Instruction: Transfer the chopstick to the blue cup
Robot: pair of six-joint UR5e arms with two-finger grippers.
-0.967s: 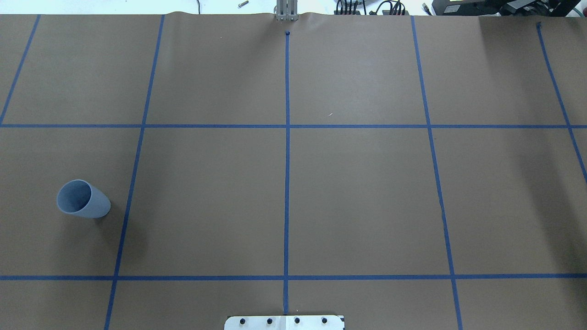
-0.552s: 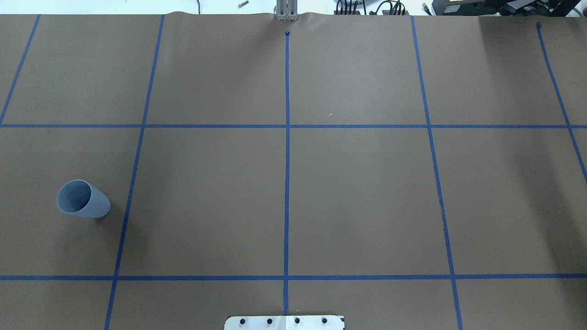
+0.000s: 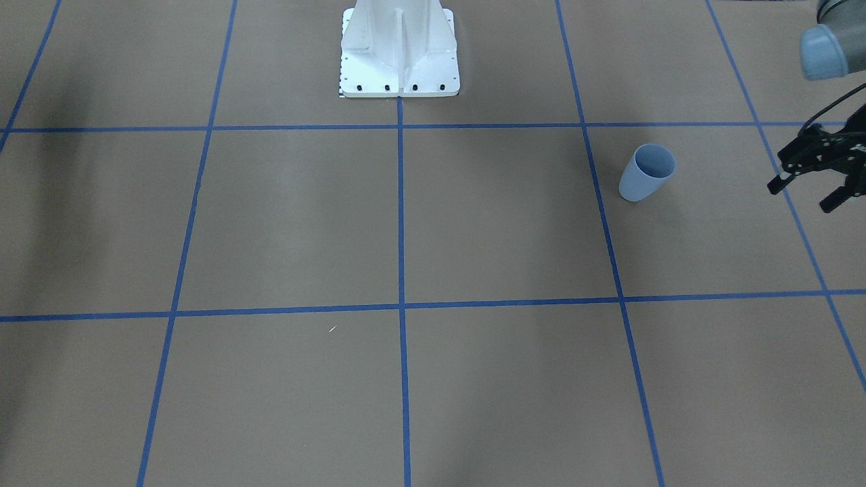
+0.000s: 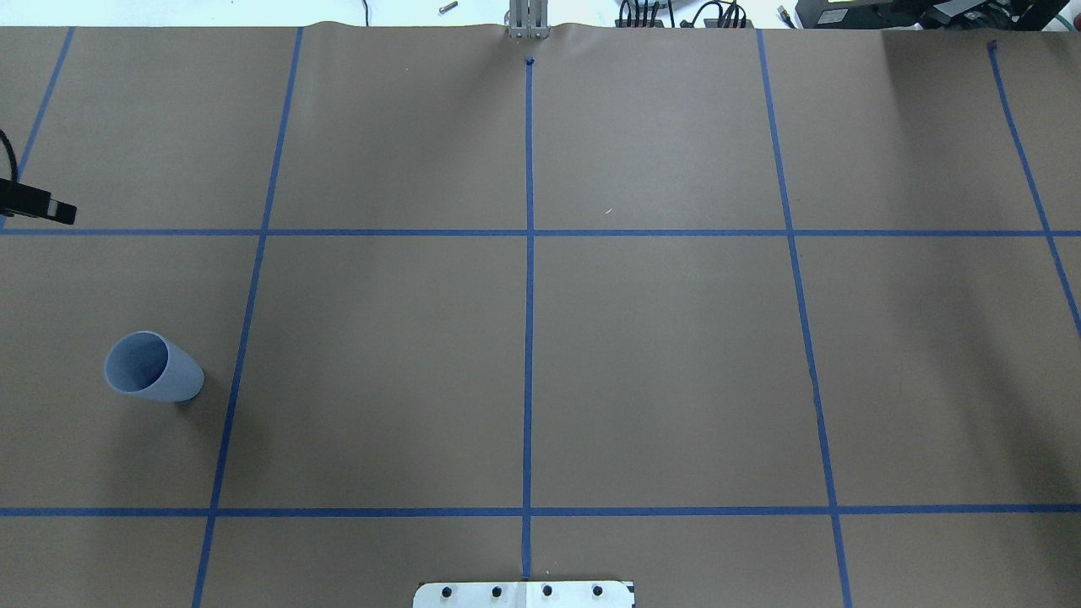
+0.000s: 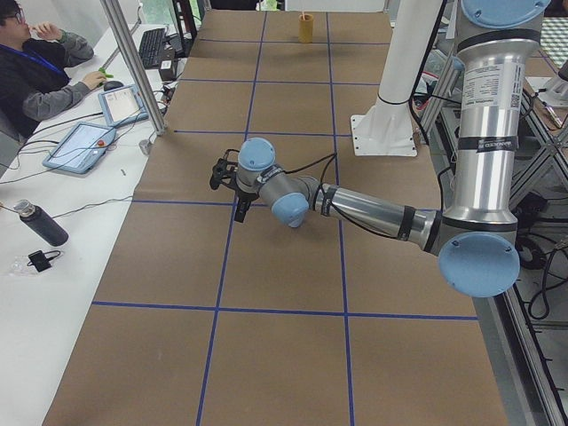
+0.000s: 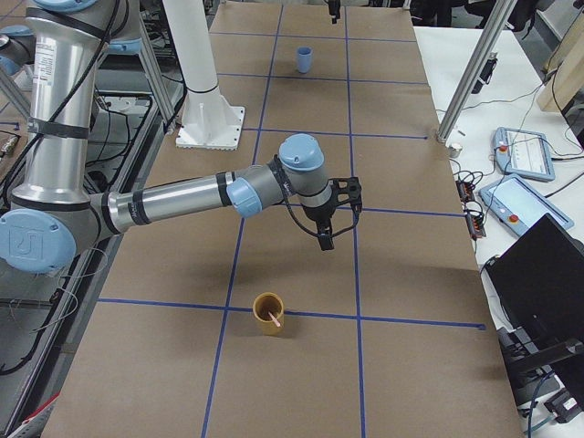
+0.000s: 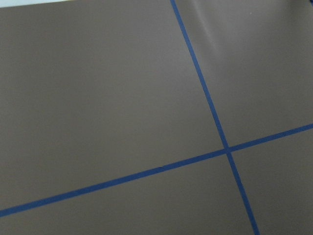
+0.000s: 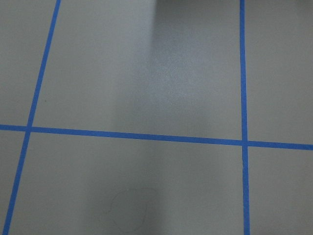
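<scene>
The chopstick [image 6: 273,318] stands in a brown cup [image 6: 267,315] on the tabletop [image 6: 301,374], near but apart from the right fingers [image 6: 325,239]; those are spread. The blue cup [image 3: 646,173] stands well away, near the left fingers [image 3: 833,200], which are spread and hold nothing.

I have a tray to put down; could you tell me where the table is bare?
The middle squares in front of the robot base lie bare. It is tighter beside the blue cup, where the open left end effector hovers.
</scene>
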